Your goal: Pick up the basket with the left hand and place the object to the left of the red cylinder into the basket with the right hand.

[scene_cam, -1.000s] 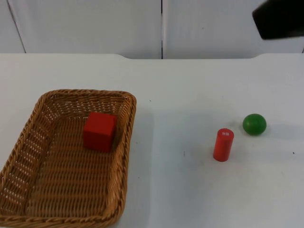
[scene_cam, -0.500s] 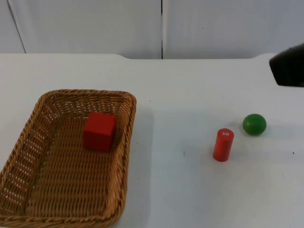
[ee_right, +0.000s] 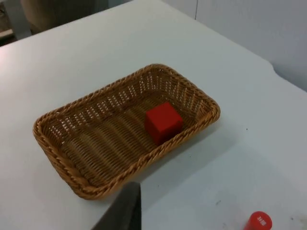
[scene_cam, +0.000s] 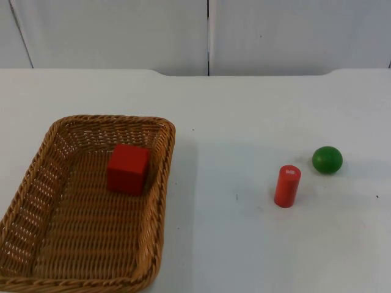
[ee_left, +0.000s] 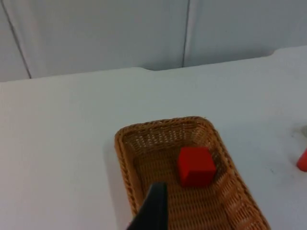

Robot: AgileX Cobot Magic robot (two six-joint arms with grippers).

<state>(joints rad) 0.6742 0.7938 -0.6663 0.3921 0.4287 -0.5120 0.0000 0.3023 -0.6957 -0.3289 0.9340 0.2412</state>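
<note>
- Resting on the white table [scene_cam: 244, 110], at about 8 o'clock from its middle in the top view, a brown wicker basket [scene_cam: 157, 201] is seen, flat on the surface and held by nothing
- A red cube [scene_cam: 127, 168] is found inside the basket, on the woven floor, towards the 12 o'clock end and close to the right side wall
- The red cylinder [scene_cam: 287, 186] is stood upright on the table at about 4 o'clock from the middle, well apart from the basket, with a small pale label on its top face
- A green ball [scene_cam: 327, 159] is placed at roughly 2 o'clock from the cylinder, near it but not touching
- The left gripper [ee_left: 152, 211] is held above the table, looking over the basket and the cube; whether it is open or closed cannot be told
- The right gripper [ee_right: 125, 211] is raised above the table, with the basket, the cube and the top of the cylinder before it; its state cannot be told either
- A grey partition wall [scene_cam: 122, 30] is seen at 12 o'clock, where the table ends
</note>
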